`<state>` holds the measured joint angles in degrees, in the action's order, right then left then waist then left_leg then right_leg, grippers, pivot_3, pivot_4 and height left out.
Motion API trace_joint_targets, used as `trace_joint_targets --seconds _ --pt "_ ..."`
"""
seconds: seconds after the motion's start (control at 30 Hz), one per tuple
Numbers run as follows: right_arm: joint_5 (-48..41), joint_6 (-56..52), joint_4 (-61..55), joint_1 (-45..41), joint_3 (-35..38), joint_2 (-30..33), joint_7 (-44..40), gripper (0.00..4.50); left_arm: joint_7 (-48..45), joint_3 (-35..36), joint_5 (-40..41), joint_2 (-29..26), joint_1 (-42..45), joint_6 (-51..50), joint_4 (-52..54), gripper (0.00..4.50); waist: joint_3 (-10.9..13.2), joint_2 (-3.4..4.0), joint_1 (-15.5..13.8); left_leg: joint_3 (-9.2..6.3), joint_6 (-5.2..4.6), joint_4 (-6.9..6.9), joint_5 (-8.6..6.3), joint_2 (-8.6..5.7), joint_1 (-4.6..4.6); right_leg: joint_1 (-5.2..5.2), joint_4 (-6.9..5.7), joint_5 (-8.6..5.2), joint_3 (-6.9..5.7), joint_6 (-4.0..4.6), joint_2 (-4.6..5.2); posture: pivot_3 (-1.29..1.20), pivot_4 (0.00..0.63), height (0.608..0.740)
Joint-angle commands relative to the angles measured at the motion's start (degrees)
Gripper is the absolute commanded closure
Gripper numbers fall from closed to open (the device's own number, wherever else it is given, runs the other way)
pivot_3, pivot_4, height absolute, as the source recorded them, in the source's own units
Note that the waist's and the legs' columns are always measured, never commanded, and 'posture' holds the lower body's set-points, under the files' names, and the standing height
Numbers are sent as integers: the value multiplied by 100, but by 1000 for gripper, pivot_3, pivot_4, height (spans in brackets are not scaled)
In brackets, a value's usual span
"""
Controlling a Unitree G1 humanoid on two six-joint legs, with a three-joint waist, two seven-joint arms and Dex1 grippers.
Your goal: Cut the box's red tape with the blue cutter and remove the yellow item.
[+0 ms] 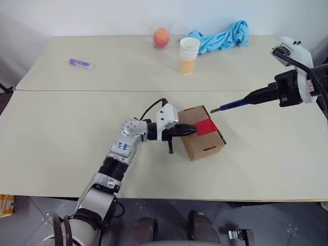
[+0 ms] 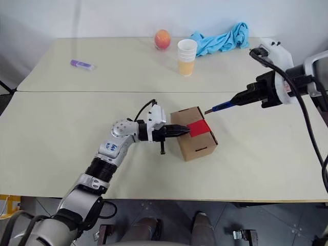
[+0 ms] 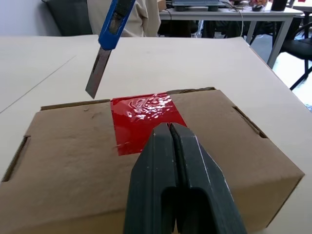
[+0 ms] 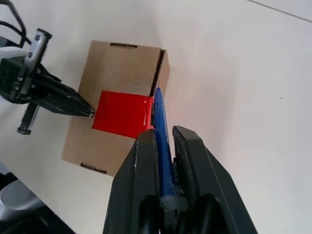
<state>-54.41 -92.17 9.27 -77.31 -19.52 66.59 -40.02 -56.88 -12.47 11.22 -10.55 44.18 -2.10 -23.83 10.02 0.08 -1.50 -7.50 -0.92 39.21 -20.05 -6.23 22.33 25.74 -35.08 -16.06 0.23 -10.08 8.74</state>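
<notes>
The right tool (image 4: pixel 165 141) is clamped on the blue cutter (image 4: pixel 161 131), whose tip hangs over the box (image 4: pixel 117 78) at the far edge of the red tape (image 4: pixel 122 113). The left tool (image 4: pixel 87 111), fingers together, presses on the tape's opposite edge. The box sits on the desk (image 4: pixel 234 73).

Left arm (image 1: pixel 120 148): silver-grey jointed segments, black ribbed cuff, blue markings, black cable loop, white wrist housing. Tools: black tapered fingers (image 3: pixel 180 185). Right wrist (image 1: pixel 300 77): black body, white collar, black cable.

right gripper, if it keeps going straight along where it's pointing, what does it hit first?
Probably the red tape on the box: the blue cutter held by the right gripper aims there, blade tip apart from it; depth is unclear.
</notes>
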Motion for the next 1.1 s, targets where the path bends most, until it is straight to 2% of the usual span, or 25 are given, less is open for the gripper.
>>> trace_joint_targets --seconds 0.03,0.37,0.77,1.1 --pt "369 64 -16 -184 84 -25 -353 4318 122 -48 -119 31 68 -167 97 4473 0 0 1 2 0 1 0 1 0 1 -1 0 2 0 0 0 150 740" --pt "1129 178 40 -273 35 -166 -994 4318 456 -113 -353 36 92 -718 178 4473 0 0 -1 15 0 11 0 1 -7 4 -17 5 7 4 0 0 150 740" --pt "1478 148 -88 10 183 -397 -1227 4318 566 -264 -541 -113 112 -1440 492 4473 -1 1 1 19 5 54 -3 2 -7 2 -52 7 11 6 0 0 150 740" --pt "1793 381 132 -144 167 -526 -1354 4318 715 -225 -509 -170 166 -1819 664 4473 -1 1 2 19 6 61 -3 2 -7 2 -56 8 12 6 -1 0 150 740"
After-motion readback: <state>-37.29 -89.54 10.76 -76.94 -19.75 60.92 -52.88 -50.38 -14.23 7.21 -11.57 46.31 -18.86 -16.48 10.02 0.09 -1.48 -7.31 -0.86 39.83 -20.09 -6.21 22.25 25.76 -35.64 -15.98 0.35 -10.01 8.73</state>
